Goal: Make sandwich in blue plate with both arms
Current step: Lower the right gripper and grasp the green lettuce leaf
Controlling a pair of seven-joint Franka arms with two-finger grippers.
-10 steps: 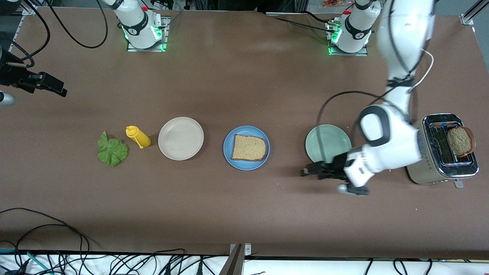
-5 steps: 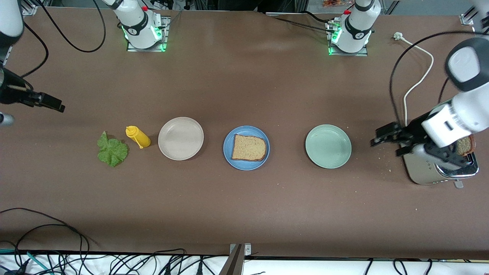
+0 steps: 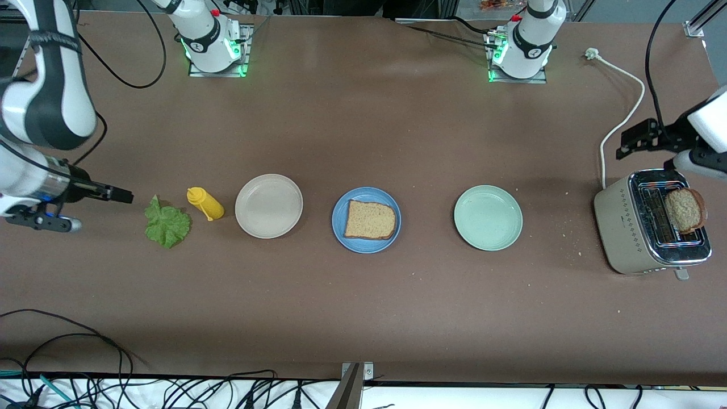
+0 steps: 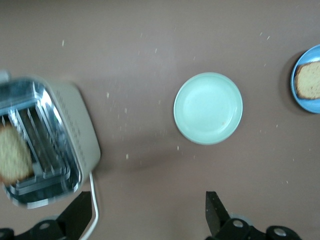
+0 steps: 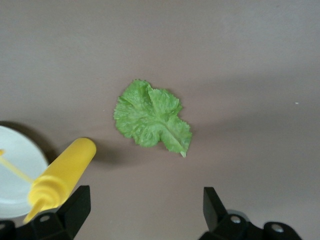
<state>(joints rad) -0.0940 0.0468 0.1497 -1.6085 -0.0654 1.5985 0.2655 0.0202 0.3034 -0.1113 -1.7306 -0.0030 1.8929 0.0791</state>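
A brown bread slice [image 3: 370,220] lies flat on the blue plate [image 3: 354,243], alone. A second slice [image 3: 685,210] stands up out of the silver toaster [image 3: 630,227]. A ruffled lettuce leaf [image 3: 166,222] lies on the table toward the right arm's end. My right gripper [image 3: 122,197] hovers beside the leaf, open and empty; its wrist view shows the leaf [image 5: 150,121] ahead of the gripper [image 5: 145,215]. My left gripper [image 3: 627,142] hangs open and empty over the table by the toaster's cord. In its wrist view the gripper [image 4: 147,215] is near the toaster [image 4: 75,145].
A yellow squeeze bottle [image 3: 205,204] lies between the leaf and a beige-white plate [image 3: 268,205]. A pale green plate [image 3: 488,217] sits between the blue plate and the toaster. The white cord [image 3: 622,113] runs from the toaster toward the left arm's base.
My left arm has swung from beside the green plate, past the toaster, to over the cord. My right gripper has come in from the table's end toward the lettuce.
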